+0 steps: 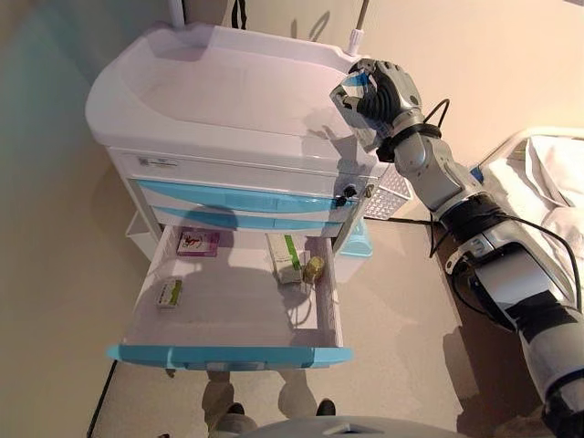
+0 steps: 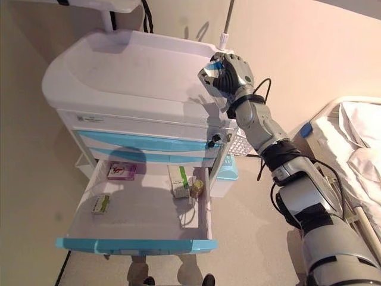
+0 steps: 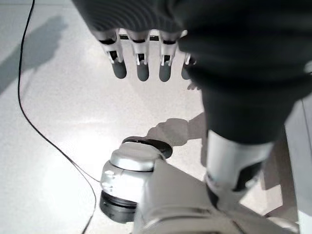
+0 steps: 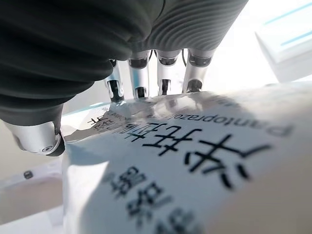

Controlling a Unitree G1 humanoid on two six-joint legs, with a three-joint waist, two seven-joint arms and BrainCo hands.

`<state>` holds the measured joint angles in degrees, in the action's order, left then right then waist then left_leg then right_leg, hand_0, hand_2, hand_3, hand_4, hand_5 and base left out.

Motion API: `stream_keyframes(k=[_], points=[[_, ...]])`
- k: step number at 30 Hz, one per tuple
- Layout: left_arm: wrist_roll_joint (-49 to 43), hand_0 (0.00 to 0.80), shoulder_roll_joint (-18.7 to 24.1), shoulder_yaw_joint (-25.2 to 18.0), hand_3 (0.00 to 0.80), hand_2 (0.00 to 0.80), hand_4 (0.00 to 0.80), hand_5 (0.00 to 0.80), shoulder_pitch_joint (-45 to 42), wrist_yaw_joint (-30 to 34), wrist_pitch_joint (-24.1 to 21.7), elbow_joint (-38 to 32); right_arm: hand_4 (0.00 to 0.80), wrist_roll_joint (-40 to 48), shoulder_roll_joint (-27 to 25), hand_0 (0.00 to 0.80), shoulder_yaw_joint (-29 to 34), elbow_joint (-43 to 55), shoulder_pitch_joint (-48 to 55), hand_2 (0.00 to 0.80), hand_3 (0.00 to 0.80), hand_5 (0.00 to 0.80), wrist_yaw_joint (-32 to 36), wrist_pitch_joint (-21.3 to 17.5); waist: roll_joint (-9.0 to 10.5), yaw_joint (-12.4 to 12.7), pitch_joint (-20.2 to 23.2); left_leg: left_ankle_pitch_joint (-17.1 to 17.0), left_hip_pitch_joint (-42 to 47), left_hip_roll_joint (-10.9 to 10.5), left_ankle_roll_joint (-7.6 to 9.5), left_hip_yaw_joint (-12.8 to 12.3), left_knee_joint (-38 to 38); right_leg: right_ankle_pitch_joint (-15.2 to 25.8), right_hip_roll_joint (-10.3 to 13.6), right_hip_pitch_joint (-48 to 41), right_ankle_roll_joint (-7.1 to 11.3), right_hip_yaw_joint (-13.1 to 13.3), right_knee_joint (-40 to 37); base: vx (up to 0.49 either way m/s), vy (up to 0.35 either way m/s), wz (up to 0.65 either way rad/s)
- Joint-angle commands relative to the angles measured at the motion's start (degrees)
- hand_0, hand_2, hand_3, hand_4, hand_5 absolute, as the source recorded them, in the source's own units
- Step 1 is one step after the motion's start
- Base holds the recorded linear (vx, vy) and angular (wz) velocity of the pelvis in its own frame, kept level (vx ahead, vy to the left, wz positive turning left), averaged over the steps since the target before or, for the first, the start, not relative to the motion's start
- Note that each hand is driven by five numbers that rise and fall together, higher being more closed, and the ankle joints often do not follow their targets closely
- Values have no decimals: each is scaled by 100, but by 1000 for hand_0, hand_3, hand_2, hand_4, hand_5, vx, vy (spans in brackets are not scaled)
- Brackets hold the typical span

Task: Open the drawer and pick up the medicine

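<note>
Gripping a white medicine box [image 4: 195, 165] in curled fingers, the right hand [image 1: 379, 91] hangs at upper right of frame above the cart [image 1: 219, 100], its bottom drawer [image 1: 233, 351] pulled open.

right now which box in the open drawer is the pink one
Start at the white cart and drop to its pulled-out bottom drawer. The pink box lies flat in the back corner on the robot's left, alone; the other boxes are white and green.
</note>
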<state>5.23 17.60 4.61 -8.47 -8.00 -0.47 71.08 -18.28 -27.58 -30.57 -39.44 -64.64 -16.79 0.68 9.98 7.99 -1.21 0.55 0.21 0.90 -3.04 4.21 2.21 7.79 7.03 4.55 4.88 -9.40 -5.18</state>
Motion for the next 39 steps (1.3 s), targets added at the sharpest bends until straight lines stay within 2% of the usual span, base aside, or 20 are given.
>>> stream_keyframes(k=[1,6,14,29,39], points=[[-110,0,255,82,0,0,0,0,211,-93,-42,276,800,173,-99,800,-313,-406,-983,800,800,800,-78,-101,160,121,-90,-108,-448,-219,223,327,-50,-257,-3,-90,360,-65,278,0,0,0],[-84,0,346,148,0,0,0,0,232,-90,-67,277,800,182,64,800,-650,-777,-1448,800,800,800,-22,-103,284,211,-167,-135,-526,-226,211,379,-64,-231,-10,-33,356,-82,273,-6,-4,3],[-4,0,406,261,0,0,0,0,283,-74,-132,214,800,130,220,800,-1007,-1174,-1893,800,800,800,-7,-162,346,304,-305,-174,-653,-234,204,440,-91,-184,-7,72,360,-118,272,-9,-2,3],[179,0,509,395,0,0,0,0,492,-56,-240,121,800,-257,138,800,-1694,-1600,-2409,800,800,800,43,-179,251,464,-623,-261,-1018,-310,195,562,-181,-109,76,302,404,-257,276,-11,3,7],[270,0,533,564,0,0,0,0,599,20,-318,-21,800,-1030,13,800,-2328,-1796,-2708,800,800,800,96,-171,196,531,-694,-297,-1181,-376,189,709,-209,-127,121,374,413,-354,285,14,-2,7]])
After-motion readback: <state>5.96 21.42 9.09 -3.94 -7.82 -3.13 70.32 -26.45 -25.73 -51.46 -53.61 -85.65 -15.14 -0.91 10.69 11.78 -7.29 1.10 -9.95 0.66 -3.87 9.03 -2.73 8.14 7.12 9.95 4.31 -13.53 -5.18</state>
